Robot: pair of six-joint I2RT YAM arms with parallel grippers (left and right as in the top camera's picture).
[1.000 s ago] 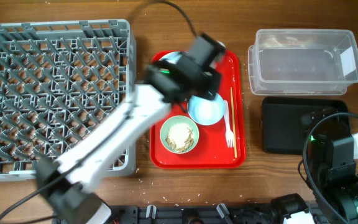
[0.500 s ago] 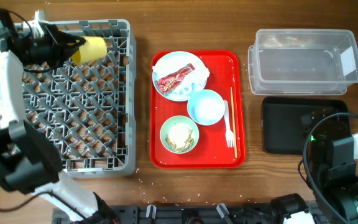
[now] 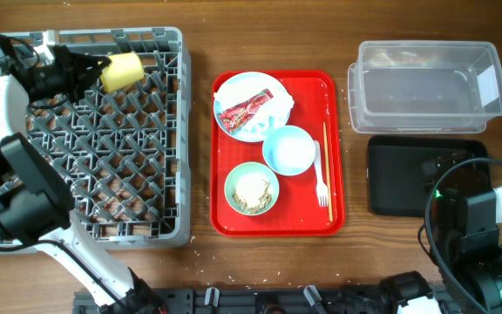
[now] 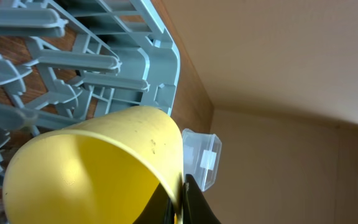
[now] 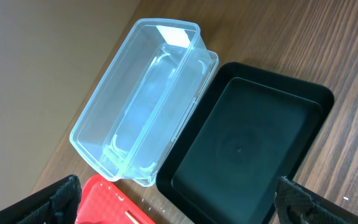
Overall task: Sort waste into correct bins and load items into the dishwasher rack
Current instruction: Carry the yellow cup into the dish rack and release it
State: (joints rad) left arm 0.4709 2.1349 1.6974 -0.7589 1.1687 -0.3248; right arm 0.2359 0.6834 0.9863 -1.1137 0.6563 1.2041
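Observation:
My left gripper (image 3: pixel 94 68) is shut on the rim of the small yellow cup (image 3: pixel 122 70) and holds it over the far edge of the grey dishwasher rack (image 3: pixel 24 222); the left wrist view shows the cup (image 4: pixel 92 162) pinched between the fingers (image 4: pixel 180 202). On the red tray, a pale blue plate (image 3: pixel 234 87) holds the red-and-white wrapper (image 3: pixel 244 109) and a white napkin (image 3: pixel 282 101). A blue bowl (image 3: pixel 289 149), a mint-green bowl with food scraps (image 3: pixel 251 189), a white fork (image 3: pixel 321 180) and a chopstick (image 3: pixel 326 155) lie there too. My right gripper (image 5: pixel 179 205) is open above the black tray (image 5: pixel 247 143).
The clear tub (image 3: pixel 425 74) stands at the far right, the black tray (image 3: pixel 408 174) just in front of it. The red serving tray (image 3: pixel 329 222) sits mid-table. Small crumbs lie on the wood by the rack's front corner. The right arm base (image 3: pixel 482 244) sits at the front right.
The left arm swung from the red tray across to the rack's far edge with the yellow cup; since half a second ago it shifted only slightly. The right arm has not moved.

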